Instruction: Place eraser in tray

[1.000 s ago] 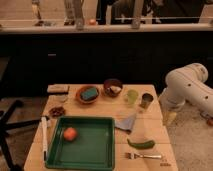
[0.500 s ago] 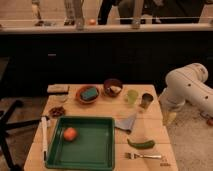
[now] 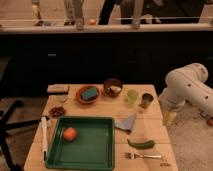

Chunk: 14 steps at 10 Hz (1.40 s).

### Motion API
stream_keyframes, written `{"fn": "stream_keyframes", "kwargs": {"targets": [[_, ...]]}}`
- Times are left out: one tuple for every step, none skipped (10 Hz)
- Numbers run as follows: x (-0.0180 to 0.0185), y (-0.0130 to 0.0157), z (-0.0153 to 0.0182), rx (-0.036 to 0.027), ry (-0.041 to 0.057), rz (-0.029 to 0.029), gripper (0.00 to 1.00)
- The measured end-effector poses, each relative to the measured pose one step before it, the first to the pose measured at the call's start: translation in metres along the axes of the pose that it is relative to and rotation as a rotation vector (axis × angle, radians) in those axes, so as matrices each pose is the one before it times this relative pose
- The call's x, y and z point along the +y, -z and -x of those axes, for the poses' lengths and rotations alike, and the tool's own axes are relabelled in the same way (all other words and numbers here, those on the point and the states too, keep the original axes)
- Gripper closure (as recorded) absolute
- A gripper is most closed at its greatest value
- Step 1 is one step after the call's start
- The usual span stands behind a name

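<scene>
The eraser (image 3: 58,89), a flat beige-grey block, lies at the table's back left corner. The green tray (image 3: 95,146) sits at the front left of the table and holds an orange-red ball (image 3: 70,133). My white arm stands off the table's right side. Its gripper (image 3: 169,118) hangs beside the right edge, far from both the eraser and the tray, with nothing visibly in it.
An orange bowl holds a teal sponge (image 3: 89,94), with a brown bowl (image 3: 113,86) next to it. A green cup (image 3: 131,96) and a dark cup (image 3: 146,100) stand at the back right. A white marker (image 3: 44,137), grey cloth (image 3: 127,122), green pepper (image 3: 141,144) and fork (image 3: 145,156) lie around the tray.
</scene>
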Motion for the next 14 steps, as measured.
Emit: {"fn": "stream_keyframes", "kwargs": {"targets": [[0.00000,0.00000,-0.00001,-0.00002,-0.00007,0.00002,0.20],[0.00002,-0.00001,0.00003,0.00006,0.00015,0.00006,0.20],[-0.00002,0.00001,-0.00001,-0.00004,-0.00001,-0.00006,0.20],[-0.00001,0.00002,0.00002,0.00000,0.00004,-0.00003,0.20],[0.00002,-0.00003,-0.00001,-0.00001,-0.00002,0.00006,0.20],[-0.00001,0.00003,-0.00001,0.00002,-0.00001,-0.00006,0.20],[-0.00001,-0.00001,0.00002,-0.00005,0.00004,-0.00002,0.20],[0.00016,0.00014,0.00006,-0.00041,0.00034,-0.00163,0.20],[0.00085,0.00100,0.00112,-0.00127,0.00985,-0.00763,0.20],[0.00147,0.00166,0.00431,-0.00245,0.02326,-0.01019,0.20],[0.00138,0.00337,0.00852,-0.00621,0.02629,-0.01470,0.20],[0.00039,0.00247,0.00898,-0.01175,0.02435,-0.00920,0.20],[0.00000,0.00233,0.00701,-0.01657,0.02395,-0.00578,0.20],[0.00000,0.00112,0.00178,-0.00636,0.01219,-0.00282,0.20]]}}
